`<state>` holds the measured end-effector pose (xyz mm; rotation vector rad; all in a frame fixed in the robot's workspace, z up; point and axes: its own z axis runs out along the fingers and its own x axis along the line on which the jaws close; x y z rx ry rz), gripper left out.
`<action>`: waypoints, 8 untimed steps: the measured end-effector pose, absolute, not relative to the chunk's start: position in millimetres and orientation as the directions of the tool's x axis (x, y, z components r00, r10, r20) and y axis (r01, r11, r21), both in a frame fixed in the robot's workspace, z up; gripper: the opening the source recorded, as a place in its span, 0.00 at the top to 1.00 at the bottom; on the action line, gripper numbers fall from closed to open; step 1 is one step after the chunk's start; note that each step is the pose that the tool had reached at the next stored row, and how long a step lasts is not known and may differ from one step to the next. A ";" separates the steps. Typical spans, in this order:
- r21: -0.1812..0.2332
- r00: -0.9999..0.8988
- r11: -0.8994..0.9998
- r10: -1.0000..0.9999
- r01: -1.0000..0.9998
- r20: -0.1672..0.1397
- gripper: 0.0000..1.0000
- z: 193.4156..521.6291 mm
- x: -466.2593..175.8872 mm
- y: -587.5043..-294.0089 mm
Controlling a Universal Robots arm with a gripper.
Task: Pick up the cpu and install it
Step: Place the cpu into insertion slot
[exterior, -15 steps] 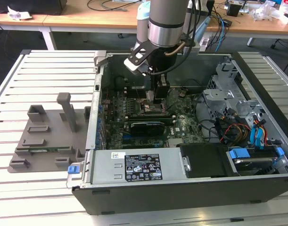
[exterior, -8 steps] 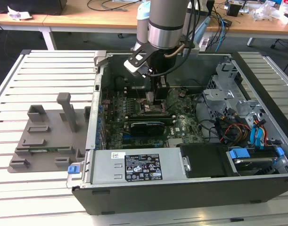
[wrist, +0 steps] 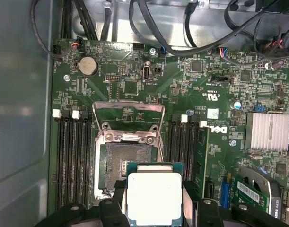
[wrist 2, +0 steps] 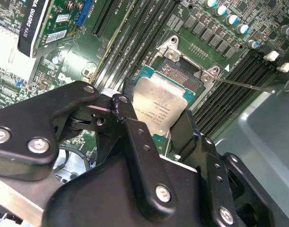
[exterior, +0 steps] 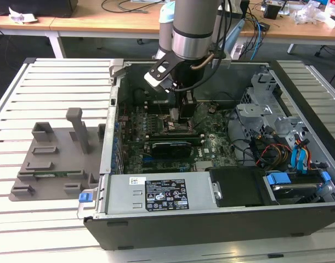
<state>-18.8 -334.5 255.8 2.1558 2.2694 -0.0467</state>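
Note:
The cpu (wrist 2: 159, 106) is a small square chip with a silver-grey top (wrist: 154, 197). My gripper (wrist 2: 156, 118) is shut on it, one black finger (wrist 2: 121, 105) on each of two opposite sides. I hold it low over the near edge of the black socket (wrist: 119, 163), whose metal load frame (wrist: 130, 109) stands swung open. Whether the chip touches the socket I cannot tell. In the exterior view the gripper (exterior: 185, 114) reaches down into the open computer case (exterior: 211, 219), over the middle of the green motherboard (exterior: 214, 148).
Memory slots (wrist: 73, 156) run along both sides of the socket. A long black graphics card (exterior: 170, 148) lies just in front of it. A power supply (exterior: 162, 193), drive cage (exterior: 274, 109) and cables (wrist: 182, 33) crowd the case. A grey fixture (exterior: 57, 159) sits at the exterior view's left.

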 end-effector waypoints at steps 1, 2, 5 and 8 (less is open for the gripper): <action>-0.014 -0.052 0.051 0.998 0.999 -0.029 0.45 255.4 -18.8 -334.5; -0.014 -0.052 0.051 0.998 0.999 -0.029 0.45 254.9 -18.8 -334.5; -0.014 -0.052 0.051 0.998 0.999 -0.029 0.45 253.4 -18.8 -334.5; -0.014 -0.051 0.051 0.998 0.999 -0.029 0.45 250.1 -18.9 -333.9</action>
